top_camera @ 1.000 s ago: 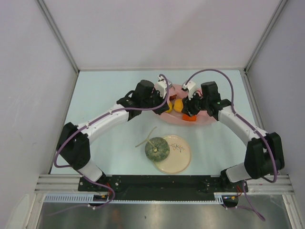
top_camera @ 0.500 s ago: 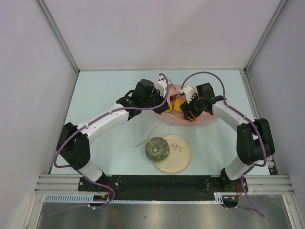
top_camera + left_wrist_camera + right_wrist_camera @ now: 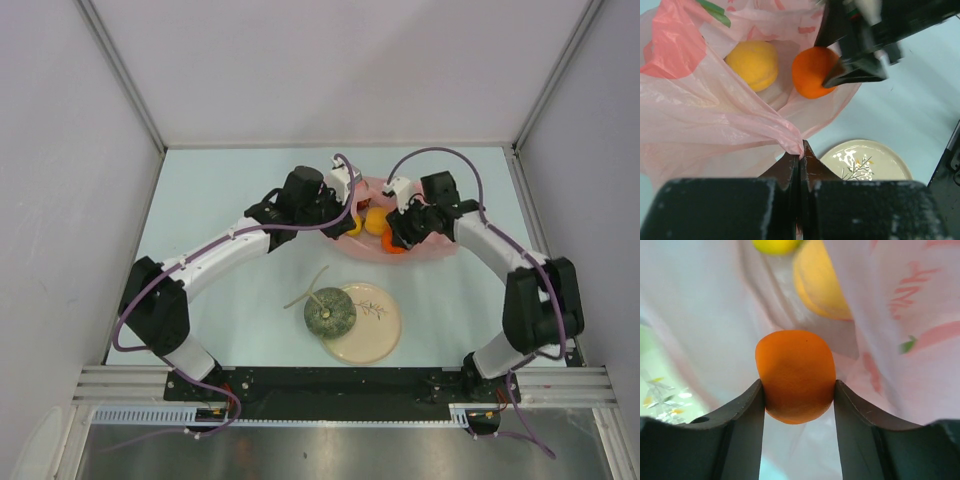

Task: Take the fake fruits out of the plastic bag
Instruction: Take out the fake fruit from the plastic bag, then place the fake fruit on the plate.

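Smooth orange (image 3: pixel 795 372) clamped in your right gripper (image 3: pixel 798 386), inside the crinkly pink plastic bag (image 3: pixel 715 125) your left gripper (image 3: pixel 800 150) pinches tight; right elbow (image 3: pixel 540 312) has swung toward four o'clock.

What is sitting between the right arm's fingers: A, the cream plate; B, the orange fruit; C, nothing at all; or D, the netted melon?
B: in the right wrist view the orange fruit sits between the right fingers, touching both, with the pink plastic bag around it.
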Controlling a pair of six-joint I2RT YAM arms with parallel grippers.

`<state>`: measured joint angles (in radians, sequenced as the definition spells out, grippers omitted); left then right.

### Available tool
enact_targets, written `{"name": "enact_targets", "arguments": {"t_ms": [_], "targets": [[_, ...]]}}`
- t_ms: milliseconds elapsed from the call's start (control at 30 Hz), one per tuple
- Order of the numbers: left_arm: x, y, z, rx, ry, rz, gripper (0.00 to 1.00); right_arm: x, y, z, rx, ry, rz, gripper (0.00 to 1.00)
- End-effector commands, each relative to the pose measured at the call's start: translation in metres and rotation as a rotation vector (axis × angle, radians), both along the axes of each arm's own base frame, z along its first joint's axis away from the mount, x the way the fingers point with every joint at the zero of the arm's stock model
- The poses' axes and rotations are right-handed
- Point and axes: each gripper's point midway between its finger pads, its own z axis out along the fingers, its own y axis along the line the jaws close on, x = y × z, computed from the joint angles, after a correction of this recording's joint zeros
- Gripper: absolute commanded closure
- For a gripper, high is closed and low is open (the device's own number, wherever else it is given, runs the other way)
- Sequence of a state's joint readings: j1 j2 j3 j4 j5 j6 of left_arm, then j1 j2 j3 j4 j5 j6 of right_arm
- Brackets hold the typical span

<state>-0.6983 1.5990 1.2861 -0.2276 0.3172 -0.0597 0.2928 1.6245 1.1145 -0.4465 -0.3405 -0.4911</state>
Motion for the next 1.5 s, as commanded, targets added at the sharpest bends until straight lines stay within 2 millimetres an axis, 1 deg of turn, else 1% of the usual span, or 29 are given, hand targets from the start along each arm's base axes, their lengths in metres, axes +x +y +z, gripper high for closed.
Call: {"name": "enact_targets", "arguments": {"t_ms": [0,33,67,100,133,167,267,300,333,367,433,467,500,533,567,633,733,800,867,967,1100,1200,1267,1300,1333,1367,1400,1467], "targets": [[0.000,-0.003,0.020,-0.031,-0.052,-0.015,1.00,-0.022,0.024,0.097,0.155,-0.191,0.127,0.64],[0.000,-0.004,0.020,-0.034,-0.053,-0.016,1.00,-0.029,0.026,0.105,0.162,-0.203,0.149,0.64],[0.000,-0.004,0.020,-0.036,-0.053,-0.017,1.00,-0.039,0.028,0.121,0.177,-0.238,0.173,0.64],[0.000,-0.004,0.019,-0.034,-0.050,-0.015,1.00,-0.050,0.031,0.124,0.178,-0.232,0.199,0.64],[0.000,-0.004,0.020,-0.035,-0.052,-0.014,1.00,-0.056,0.031,0.128,0.183,-0.234,0.211,0.64],[0.001,-0.004,0.021,-0.037,-0.056,-0.012,1.00,-0.068,0.036,0.137,0.214,-0.241,0.250,0.64],[0.001,-0.003,0.024,-0.037,-0.065,-0.008,1.00,-0.105,0.047,0.132,0.232,-0.170,0.370,0.65],[0.000,-0.002,0.023,-0.033,-0.065,-0.008,1.00,-0.118,0.048,0.124,0.223,-0.126,0.397,0.65],[0.000,-0.001,0.024,-0.032,-0.068,-0.007,1.00,-0.131,0.056,0.119,0.221,-0.105,0.447,0.66],[0.000,0.000,0.027,-0.034,-0.079,-0.006,1.00,-0.139,0.058,0.109,0.216,-0.075,0.465,0.66],[-0.001,0.004,0.029,-0.031,-0.085,-0.002,1.00,-0.152,0.067,0.098,0.211,-0.042,0.501,0.66],[-0.003,0.005,0.032,-0.032,-0.095,-0.004,1.00,-0.157,0.068,0.085,0.199,-0.013,0.500,0.66],[-0.004,0.007,0.031,-0.029,-0.097,-0.002,1.00,-0.155,0.074,0.079,0.194,-0.011,0.501,0.66],[-0.005,0.008,0.031,-0.027,-0.100,-0.004,1.00,-0.153,0.075,0.070,0.176,0.004,0.483,0.66],[-0.006,0.010,0.031,-0.023,-0.104,-0.005,1.00,-0.155,0.079,0.063,0.165,0.013,0.488,0.66],[-0.008,0.014,0.032,-0.020,-0.112,0.001,1.00,-0.145,0.081,0.039,0.127,0.019,0.462,0.65],[-0.010,0.019,0.032,-0.013,-0.116,0.005,1.00,-0.131,0.088,0.022,0.124,-0.003,0.455,0.65],[-0.014,0.020,0.032,-0.011,-0.113,0.002,1.00,-0.122,0.095,0.018,0.137,-0.016,0.440,0.64],[-0.014,0.022,0.032,-0.009,-0.115,0.007,1.00,-0.120,0.098,0.012,0.136,-0.004,0.440,0.63],[-0.013,0.023,0.033,-0.007,-0.119,0.012,1.00,-0.124,0.100,0.001,0.122,0.021,0.468,0.63],[-0.012,0.023,0.033,-0.010,-0.121,0.012,1.00,-0.130,0.108,-0.001,0.144,0.045,0.481,0.62],[-0.011,0.023,0.031,-0.010,-0.119,0.015,1.00,-0.140,0.114,-0.009,0.114,0.057,0.521,0.59],[-0.009,0.022,0.032,-0.011,-0.123,0.015,1.00,-0.141,0.114,-0.013,0.100,0.065,0.525,0.57],[-0.009,0.022,0.031,-0.011,-0.123,0.015,1.00,-0.140,0.113,-0.018,0.086,0.073,0.518,0.52],[-0.009,0.022,0.031,-0.012,-0.122,0.016,1.00,-0.139,0.113,-0.019,0.083,0.075,0.505,0.50],[-0.008,0.021,0.032,-0.014,-0.124,0.016,1.00,-0.135,0.113,-0.019,0.082,0.064,0.498,0.47],[-0.007,0.021,0.032,-0.014,-0.126,0.016,1.00,-0.134,0.113,-0.021,0.078,0.064,0.492,0.41],[-0.007,0.020,0.032,-0.013,-0.123,0.016,1.00,-0.130,0.115,-0.019,0.082,0.047,0.485,0.36]]}}
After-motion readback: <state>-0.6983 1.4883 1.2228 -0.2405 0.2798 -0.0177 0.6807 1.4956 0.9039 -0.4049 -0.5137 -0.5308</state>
